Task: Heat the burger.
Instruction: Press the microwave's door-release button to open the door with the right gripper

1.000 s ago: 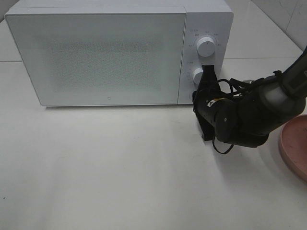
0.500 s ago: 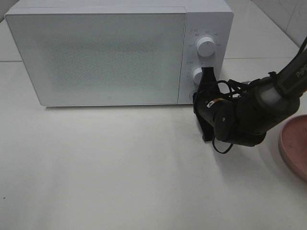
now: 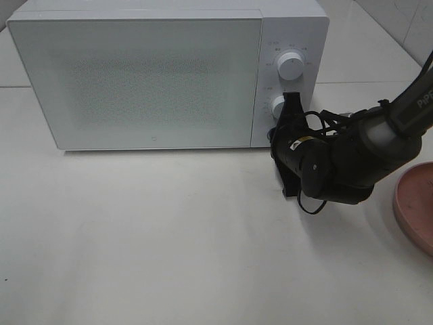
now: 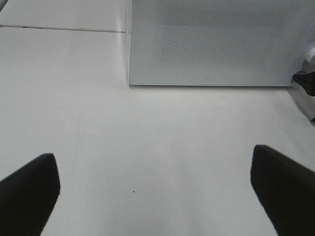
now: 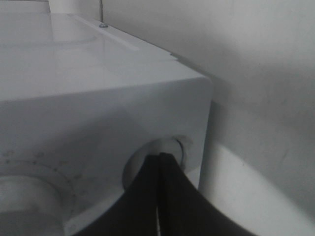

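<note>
Over on the left, the left gripper [image 4: 155, 189] hangs released above the white tabletop [image 3: 169, 237]. Its two dark fingers are spread wide, with only bare surface between them. Ahead of it, well apart, stands the white microwave [image 3: 135, 74], its broad frosted door [image 3: 135, 81] closed flush.

Moving right along the microwave front, the control panel carries an upper knob [image 3: 291, 66] and a lower knob [image 3: 279, 105]. The right gripper [image 5: 160, 157] has its nose against this panel. It is clenched, the two fingers pressed together with no gap, and nothing is caught between them. The joined tips sit in a round recess [image 5: 133, 169] near the panel's bottom corner, just beside the lower knob. I cannot tell whether they press on it or only touch it. The black arm [image 3: 338, 166] bends back from there, away from the microwave, with cable looped around the wrist.

In front of that gripper and farther right, well apart from it, the rim of a round pink plate [image 3: 416, 203] lies on the tabletop, cut off by the edge of the view. What shows of it is bare.

The burger shows in none of the views, so I cannot tell where it is.
</note>
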Motion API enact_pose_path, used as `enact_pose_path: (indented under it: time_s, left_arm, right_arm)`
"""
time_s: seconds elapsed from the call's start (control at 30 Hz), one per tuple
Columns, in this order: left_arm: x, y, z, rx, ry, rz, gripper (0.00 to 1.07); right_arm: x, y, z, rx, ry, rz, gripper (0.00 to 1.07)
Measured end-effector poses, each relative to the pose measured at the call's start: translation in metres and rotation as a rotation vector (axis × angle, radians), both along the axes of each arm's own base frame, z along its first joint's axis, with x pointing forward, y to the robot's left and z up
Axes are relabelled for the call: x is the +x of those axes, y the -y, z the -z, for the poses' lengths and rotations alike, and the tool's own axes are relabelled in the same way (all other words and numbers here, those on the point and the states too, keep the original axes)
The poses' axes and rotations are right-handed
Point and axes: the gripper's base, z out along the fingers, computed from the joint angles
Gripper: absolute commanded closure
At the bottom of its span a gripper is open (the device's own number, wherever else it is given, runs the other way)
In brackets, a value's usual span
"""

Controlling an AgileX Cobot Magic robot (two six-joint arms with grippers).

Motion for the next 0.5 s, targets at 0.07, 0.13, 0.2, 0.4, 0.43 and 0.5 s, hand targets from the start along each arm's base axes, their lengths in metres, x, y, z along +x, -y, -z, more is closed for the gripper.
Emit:
enact_pose_path:
  time_s: [0.07, 0.13, 0.2, 0.4, 0.43, 0.5]
  left_arm:
    - [0.0, 0.0, 0.0, 0.0, 0.0, 0.0, 0.09]
    - [0.0, 0.0, 0.0, 0.0, 0.0, 0.0, 0.09]
    - [0.0, 0.0, 0.0, 0.0, 0.0, 0.0, 0.09]
    - [0.0, 0.0, 0.0, 0.0, 0.0, 0.0, 0.09]
    - [0.0, 0.0, 0.0, 0.0, 0.0, 0.0, 0.09]
    - [0.0, 0.0, 0.0, 0.0, 0.0, 0.0, 0.09]
  right_arm:
    - [0.0007, -0.0036, -0.001, 0.013, -0.002, 0.0, 1.07]
    - [0.0015, -0.0041, -0.001, 0.023, -0.012, 0.013, 1.07]
    - [0.0022, -0.0036, -0.0013, 0.025, -0.014, 0.025, 1.07]
    - [0.0057, -0.0053, -0.0001, 0.018, -0.006, 0.041, 1.07]
    - [0.0057, -0.0053, -0.0001, 0.018, -0.006, 0.041, 1.07]
    - [0.0075, -0.0067, 0.0016, 0.018, -0.009, 0.053, 1.07]
